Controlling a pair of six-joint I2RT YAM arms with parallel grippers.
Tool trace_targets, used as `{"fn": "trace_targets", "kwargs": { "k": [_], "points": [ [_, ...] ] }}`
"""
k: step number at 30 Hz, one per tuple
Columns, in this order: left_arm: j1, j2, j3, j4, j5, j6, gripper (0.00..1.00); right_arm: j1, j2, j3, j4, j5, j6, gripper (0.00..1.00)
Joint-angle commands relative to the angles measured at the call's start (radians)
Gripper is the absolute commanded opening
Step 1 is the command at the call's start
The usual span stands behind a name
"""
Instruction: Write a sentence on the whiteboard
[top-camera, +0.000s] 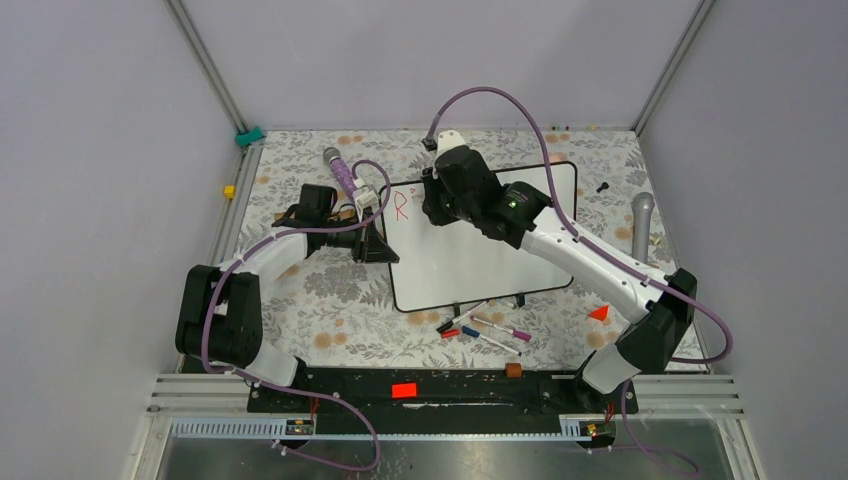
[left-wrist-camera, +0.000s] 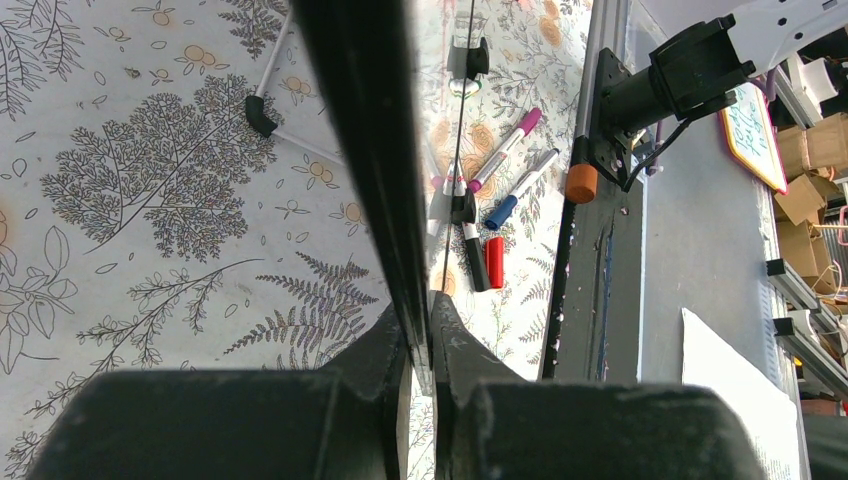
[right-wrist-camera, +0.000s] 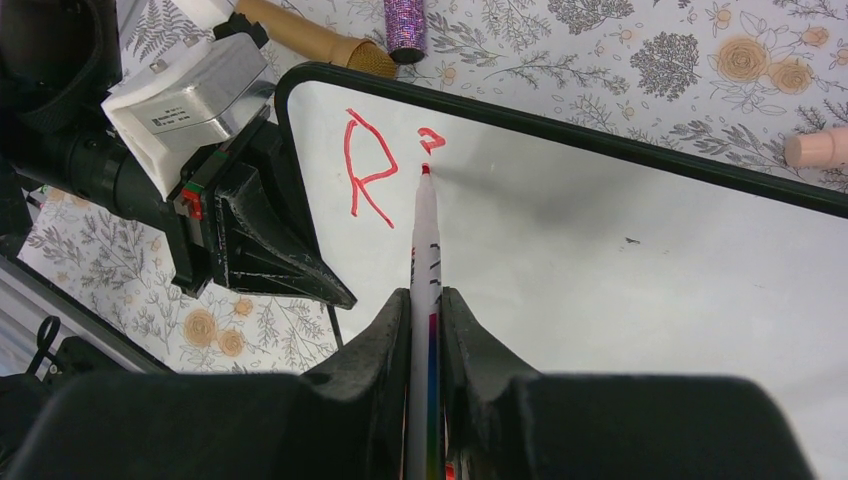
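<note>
The whiteboard (top-camera: 470, 262) stands at a slant on the flowered table, a black rim round its white face (right-wrist-camera: 620, 260). Of the sentence, a red "R" (right-wrist-camera: 365, 180) and a short red stroke (right-wrist-camera: 431, 143) stand near the board's top left corner. My right gripper (right-wrist-camera: 427, 300) is shut on a white marker (right-wrist-camera: 425, 240) whose red tip touches the board just below that stroke. My left gripper (left-wrist-camera: 420, 335) is shut on the board's left edge, seen edge-on as a black rim (left-wrist-camera: 355, 130). From above, the left gripper (top-camera: 376, 242) sits left of the "R" (top-camera: 402, 205).
Loose markers (top-camera: 492, 330) and a red cap (top-camera: 450, 333) lie just in front of the board. A purple microphone (top-camera: 340, 168) lies behind the left arm, a grey one (top-camera: 642, 222) at the right. An orange wedge (top-camera: 598, 313) sits near the right arm.
</note>
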Motion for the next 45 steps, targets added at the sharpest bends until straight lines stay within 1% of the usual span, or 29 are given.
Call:
{"fn": "trace_targets", "kwargs": {
  "k": [1,15,21,24,26,30,34,37,45],
  "points": [
    [-0.012,-0.011,0.014,-0.011,-0.071,0.101,0.0,-0.008,0.002,0.033,-0.016,0.027,0.011,0.0],
    [-0.012,-0.01,0.013,-0.011,-0.071,0.101,0.0,-0.008,-0.05,-0.097,-0.018,-0.022,0.069,0.0],
    [-0.012,-0.01,0.013,-0.011,-0.072,0.101,0.0,-0.008,-0.063,-0.082,-0.019,-0.009,0.065,0.0],
    [-0.012,-0.011,0.015,-0.011,-0.073,0.101,0.0,-0.008,-0.075,-0.062,-0.016,-0.033,0.05,0.0],
    [-0.012,-0.011,0.013,-0.011,-0.072,0.102,0.0,-0.008,-0.102,-0.079,0.009,-0.052,0.038,0.0],
    [-0.012,-0.013,0.012,-0.011,-0.071,0.104,0.0,-0.013,-0.181,-0.179,0.136,-0.059,0.033,0.0],
    [-0.012,-0.014,0.012,-0.011,-0.07,0.104,0.0,-0.022,-0.2,-0.192,0.139,-0.035,0.036,0.0],
    [-0.012,-0.013,0.012,-0.011,-0.071,0.104,0.0,-0.033,-0.203,-0.192,0.124,0.018,0.056,0.0],
    [-0.014,-0.014,0.012,-0.011,-0.071,0.104,0.0,-0.058,-0.148,-0.125,0.059,0.053,0.059,0.0]
  ]
}}
